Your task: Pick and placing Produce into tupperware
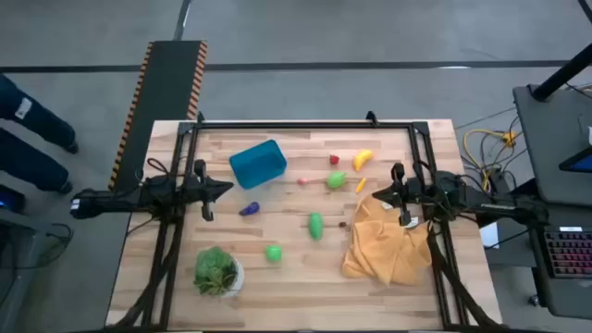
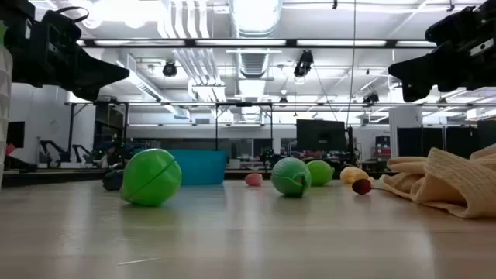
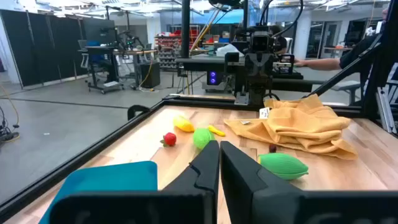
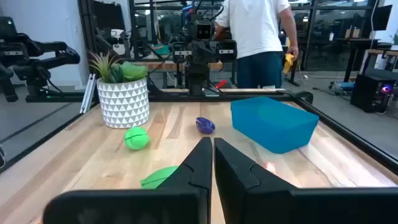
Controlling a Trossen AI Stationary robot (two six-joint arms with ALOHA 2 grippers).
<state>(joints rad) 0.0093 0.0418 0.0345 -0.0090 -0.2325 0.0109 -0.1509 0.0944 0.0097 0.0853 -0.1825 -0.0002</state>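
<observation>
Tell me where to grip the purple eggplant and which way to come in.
Grip the purple eggplant across its narrow middle, coming straight down from above. It lies flat on the table with bare wood all round and the tupperware standing clear of it, so nothing blocks a top approach. The left gripper is nearest; its fingers, now shut, would probably have to open first.

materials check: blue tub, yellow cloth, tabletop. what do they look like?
Tupperware: looks like moulded plastic, smooth, slightly translucent, with rounded corners and light showing through its walls. Mustard cloth: soft woven or knit fabric, matte; it lies in loose folds, and a ribbed texture shows in the low view. Table: light wood planks with visible seams and grain, faint sheen, probably sealed.
</observation>
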